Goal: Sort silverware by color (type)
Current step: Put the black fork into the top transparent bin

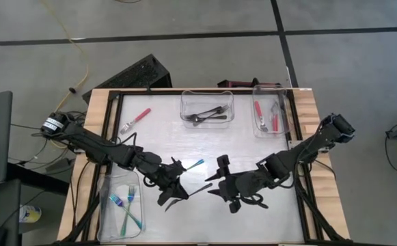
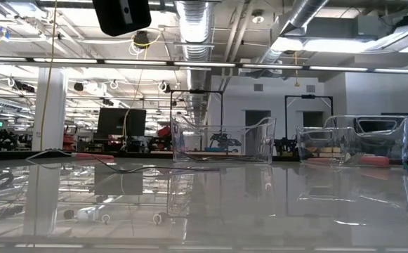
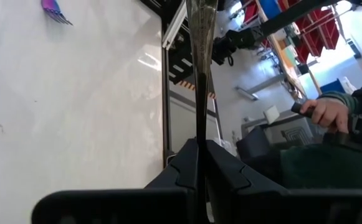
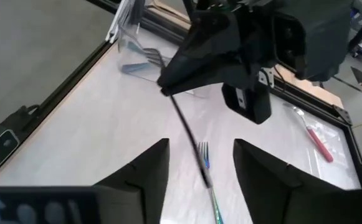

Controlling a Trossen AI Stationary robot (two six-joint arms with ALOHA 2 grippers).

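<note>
- My left tool [image 1: 178,188] sits high over the middle of the worktop, its fingers pinched tight on a dark-handled fork [image 1: 199,189]; the left wrist view shows the slim handle [image 3: 200,93] clamped between the two pads and running straight out from them.
- My right tool [image 1: 220,179] faces it from the right, jaws parted with nothing gripped. In the right wrist view the dark fork's free end [image 4: 190,146] hangs between my open fingers [image 4: 140,171], not touching either.
- Both arms reach in from the outer edges, elbows bent, wrists almost meeting at centre.
- A teal fork [image 1: 195,165] lies flat on the worktop just beside the two tools.
- A red fork [image 1: 136,120] lies alone near the far left corner.
- Far centre bin [image 1: 184,102] holds dark forks [image 1: 207,115]; far right bin [image 1: 284,92] holds red forks [image 1: 261,116]; near left bin [image 1: 105,184] holds teal forks [image 1: 128,208].
- Worktop [image 1: 253,150] is white and glossy, framed in black rail on a wooden base.
- Low view: the bins stand against an open workshop with ceiling ducts and strip lights.
- Left wrist view catches a person's hand [image 3: 328,114] beyond the worktop edge.
</note>
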